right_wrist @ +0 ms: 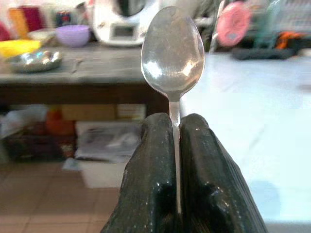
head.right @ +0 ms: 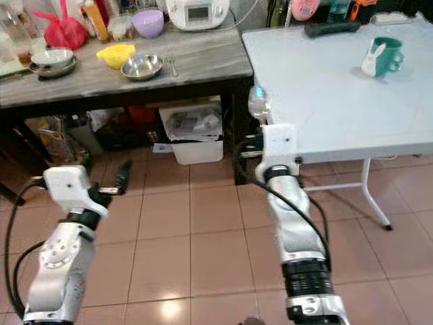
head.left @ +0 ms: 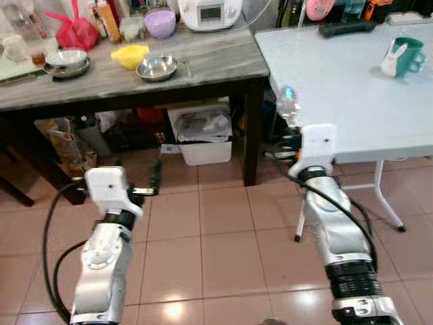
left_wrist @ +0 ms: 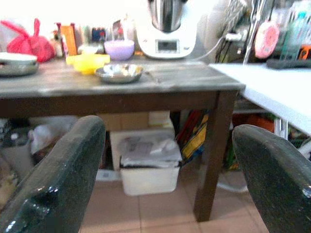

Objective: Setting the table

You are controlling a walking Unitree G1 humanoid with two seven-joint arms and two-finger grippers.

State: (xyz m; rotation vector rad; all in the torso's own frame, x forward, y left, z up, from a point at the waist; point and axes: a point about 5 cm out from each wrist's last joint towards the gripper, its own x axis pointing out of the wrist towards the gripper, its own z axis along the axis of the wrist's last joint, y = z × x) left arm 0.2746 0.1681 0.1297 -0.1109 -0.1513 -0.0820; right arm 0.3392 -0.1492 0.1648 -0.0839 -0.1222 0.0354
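My right gripper (right_wrist: 176, 127) is shut on the handle of a metal spoon (right_wrist: 172, 48), whose bowl stands up past the fingertips. In the head views that spoon (head.left: 288, 105) is at the near left edge of the white table (head.left: 338, 88). A teal mug (head.left: 404, 57) with a white rabbit figure stands on the white table, far right. On the grey-topped table (head.left: 203, 64) lie a steel bowl (head.left: 157, 67), a yellow bowl (head.left: 129, 55), a purple bowl (head.left: 160, 23) and stacked dishes (head.left: 66, 63). My left gripper (left_wrist: 165, 160) is open and empty, high over the tiled floor before that table.
A white kitchen appliance (head.left: 210, 12) and a red bag (head.left: 76, 30) stand at the back of the grey-topped table. Under it sit a white bin (head.left: 201, 132) and clutter. A dark remote-like object (head.left: 346, 27) lies at the white table's far edge. The table's legs (head.left: 388, 196) stand near my right arm.
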